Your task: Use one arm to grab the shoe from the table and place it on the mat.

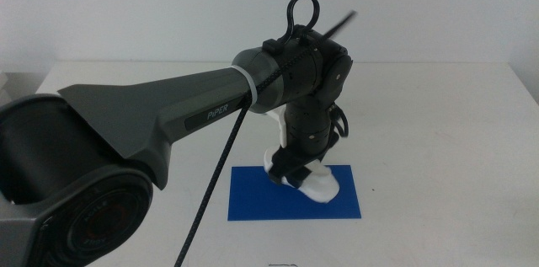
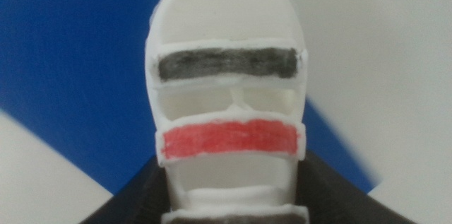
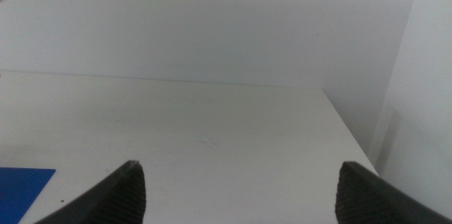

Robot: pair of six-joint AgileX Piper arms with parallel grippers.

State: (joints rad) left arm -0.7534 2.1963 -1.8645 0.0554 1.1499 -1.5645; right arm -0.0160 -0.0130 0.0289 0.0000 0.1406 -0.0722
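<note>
Now my left pincer (image 1: 296,174) grips the shoe (image 1: 313,181) over the mat (image 1: 253,200); right pincer (image 3: 240,189) waits wide open above the tabletop (image 3: 212,132).

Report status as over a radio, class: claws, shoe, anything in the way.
Left claw shut on shoe, over the mat. Right claw open, waiting aside above table. Nothing seen in the way.

— What does the shoe (image 2: 226,97) look like up close?
— Matt white, foam-like, with rough edges; its red and dark straps look hand-coloured and streaky.
— And the mat (image 1: 253,195)?
— Flat, smooth, evenly blue.
— The arm (image 1: 168,115)?
— Dark grey plastic with a satin finish.
— The worktop (image 3: 212,132)?
— Smooth matt white.
</note>
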